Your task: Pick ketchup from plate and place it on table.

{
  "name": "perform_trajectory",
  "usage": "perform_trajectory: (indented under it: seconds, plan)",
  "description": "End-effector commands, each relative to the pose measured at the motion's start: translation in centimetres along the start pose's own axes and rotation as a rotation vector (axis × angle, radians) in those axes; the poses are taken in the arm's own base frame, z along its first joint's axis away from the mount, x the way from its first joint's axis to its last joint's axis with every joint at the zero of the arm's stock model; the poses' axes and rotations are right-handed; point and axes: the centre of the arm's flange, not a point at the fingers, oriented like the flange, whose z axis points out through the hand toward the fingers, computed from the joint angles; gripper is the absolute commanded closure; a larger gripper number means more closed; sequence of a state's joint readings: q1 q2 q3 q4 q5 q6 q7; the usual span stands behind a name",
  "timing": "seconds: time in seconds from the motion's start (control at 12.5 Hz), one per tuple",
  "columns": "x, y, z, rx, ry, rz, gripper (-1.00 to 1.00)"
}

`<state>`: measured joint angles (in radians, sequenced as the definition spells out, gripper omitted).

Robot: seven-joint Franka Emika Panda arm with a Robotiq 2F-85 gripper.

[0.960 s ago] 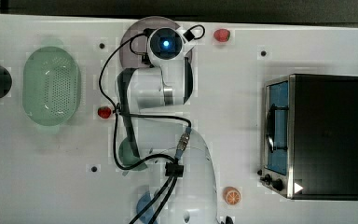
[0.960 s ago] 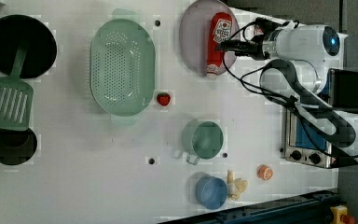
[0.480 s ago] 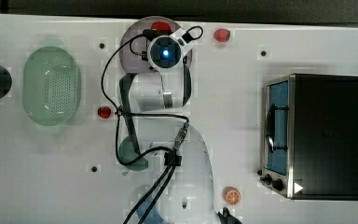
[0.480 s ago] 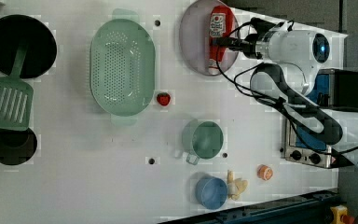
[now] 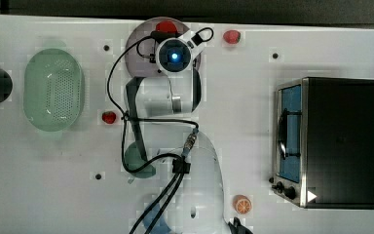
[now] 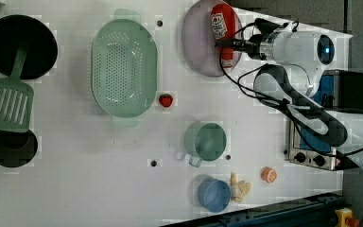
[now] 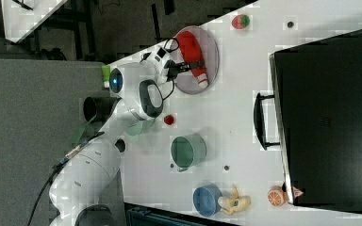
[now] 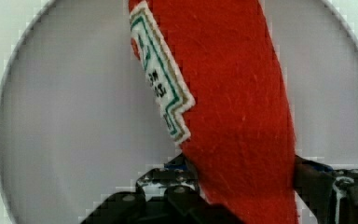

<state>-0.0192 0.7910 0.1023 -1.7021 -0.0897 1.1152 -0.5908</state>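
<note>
The ketchup (image 8: 233,93), a slim red bottle with a white-edged label, lies on the round mauve-grey plate (image 6: 198,42) at the far edge of the white table (image 6: 99,165). My gripper (image 8: 242,177) straddles the bottle's lower body, one black finger pressed against each side, so it is shut on it. The left view has the gripper (image 6: 224,45) down over the ketchup (image 6: 222,21), which still rests on the plate. In the right view the gripper (image 7: 193,65) crosses the ketchup (image 7: 193,49) above its white end. From the top view the wrist covers most of the bottle (image 5: 166,27).
A green basket (image 6: 123,68) sits at the plate's left in the left view, with a strawberry (image 6: 165,100) beside it. A green cup (image 6: 205,141), a blue cup (image 6: 213,194) and an orange piece (image 6: 268,174) lie nearer. A toaster oven (image 5: 331,141) stands at the top view's right.
The arm has reached further over the plate and come down on the ketchup. Its jaws have narrowed from wide open to closing on the bottle.
</note>
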Motion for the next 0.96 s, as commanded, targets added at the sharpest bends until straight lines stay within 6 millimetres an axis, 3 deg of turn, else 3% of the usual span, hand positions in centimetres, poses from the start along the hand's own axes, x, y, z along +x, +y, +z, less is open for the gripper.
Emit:
perform_trajectory:
  seconds: [0.08,0.32,0.64,0.8,0.96]
  plan:
    - [3.0,1.2,-7.7,-0.012,0.078,-0.008,-0.23]
    - [2.6,1.7,-14.3,-0.043,0.025,-0.003,-0.23]
    - [0.0,2.2,-22.0,-0.073,-0.008,0.027,-0.23]
    - [-2.3,3.0,-24.2,-0.091,-0.049,0.044,-0.23]
    - [-5.1,4.1,-24.7,-0.108,-0.096,0.058,-0.23]
